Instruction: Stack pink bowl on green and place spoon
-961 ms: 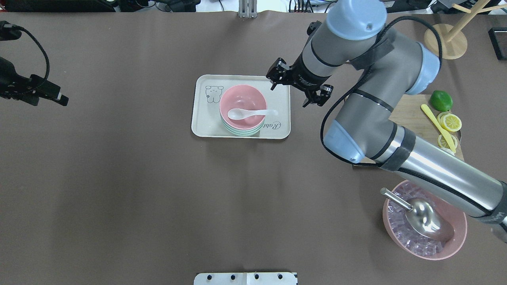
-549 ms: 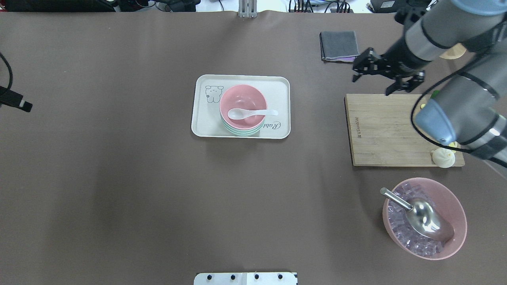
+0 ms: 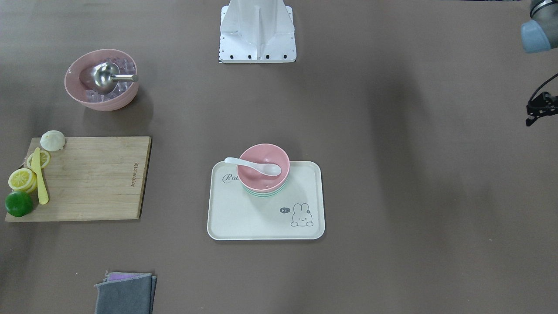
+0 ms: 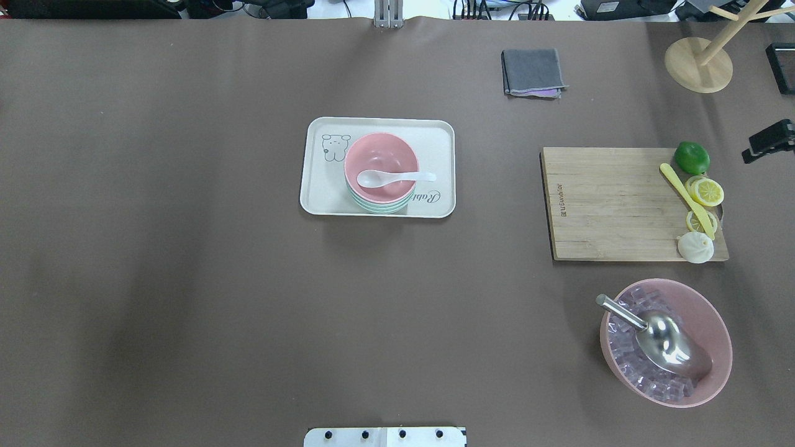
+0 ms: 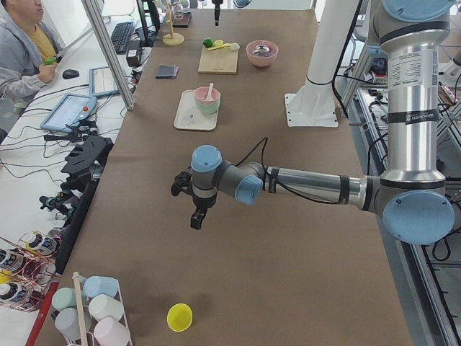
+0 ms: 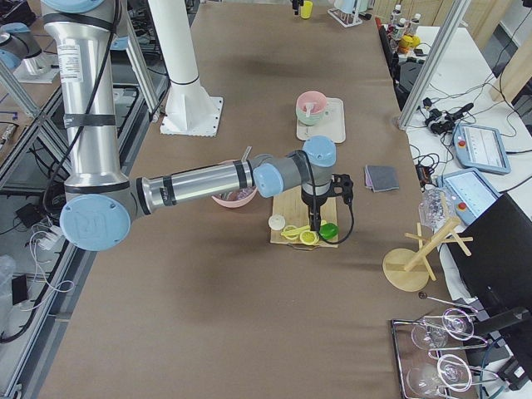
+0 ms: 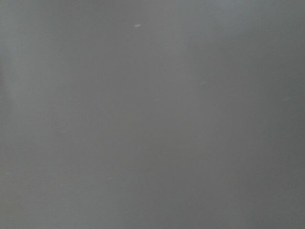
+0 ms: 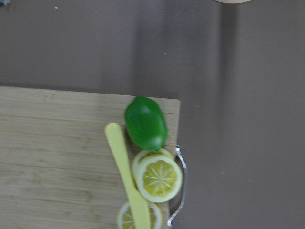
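Nesting in the green plastic bowl [image 4: 377, 207] on the cream rectangular tray [image 4: 323, 192], the pink plastic bowl [image 4: 385, 155] holds the white spoon [image 4: 391, 178]; left gripper [image 5: 195, 218] and right gripper [image 6: 315, 224] hang well clear, task apparently complete, both jaws open.

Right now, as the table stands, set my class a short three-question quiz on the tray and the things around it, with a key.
1. True or false: the pink bowl is stacked on the green bowl, on the tray.
2. Where does the white spoon lie?
A. In the pink bowl, handle across its rim
B. On the bare table beside the tray
C. In the bowl of ice
3. Fill in: at a corner of the cutting board, next to the lemon slices, lies a green ____.

Key: 1 true; 2 A; 3 lime.
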Available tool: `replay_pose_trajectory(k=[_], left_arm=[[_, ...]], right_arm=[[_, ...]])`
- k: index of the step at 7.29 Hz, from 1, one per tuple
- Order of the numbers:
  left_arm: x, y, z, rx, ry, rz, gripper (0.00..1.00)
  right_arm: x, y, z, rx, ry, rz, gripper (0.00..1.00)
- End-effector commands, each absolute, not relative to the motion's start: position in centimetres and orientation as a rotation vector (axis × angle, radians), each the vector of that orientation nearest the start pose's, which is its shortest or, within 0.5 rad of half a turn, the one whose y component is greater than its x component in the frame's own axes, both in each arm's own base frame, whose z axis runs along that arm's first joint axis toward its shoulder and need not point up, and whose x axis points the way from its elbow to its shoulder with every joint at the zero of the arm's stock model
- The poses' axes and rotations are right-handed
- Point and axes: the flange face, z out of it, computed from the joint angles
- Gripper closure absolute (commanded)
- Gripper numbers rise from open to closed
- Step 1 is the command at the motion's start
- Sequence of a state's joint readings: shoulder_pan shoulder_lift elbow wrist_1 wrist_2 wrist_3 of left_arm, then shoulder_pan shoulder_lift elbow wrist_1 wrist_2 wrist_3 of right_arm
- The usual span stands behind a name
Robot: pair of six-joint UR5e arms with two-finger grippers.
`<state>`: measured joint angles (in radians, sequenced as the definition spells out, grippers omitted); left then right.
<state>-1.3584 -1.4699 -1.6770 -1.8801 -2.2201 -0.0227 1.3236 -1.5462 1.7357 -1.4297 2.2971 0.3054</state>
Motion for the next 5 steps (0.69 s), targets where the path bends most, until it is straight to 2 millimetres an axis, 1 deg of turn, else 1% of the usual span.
replay_pose_trajectory(k=[1,2,4,5], left_arm=[[0.7,-47.5,65.5,0.197,0.806,0.299,0.02],[0.7,-47.5,65.6,0.184,0.816,0.272,0.02],[0.8,-48.3,64.3,0.201,0.822,0.257,0.02],[0.8,-48.3,64.1,0.210,0.822,0.259,0.02]], right_arm=[[-1.9,-51.2,60.5,0.130,-0.747,-0.172,0.00],[-2.1,-51.3,60.1,0.130,-0.776,-0.177,0.00],[-2.2,-51.2,59.8,0.130,-0.791,-0.176,0.00],[-2.2,-51.3,59.6,0.133,-0.791,-0.176,0.00]])
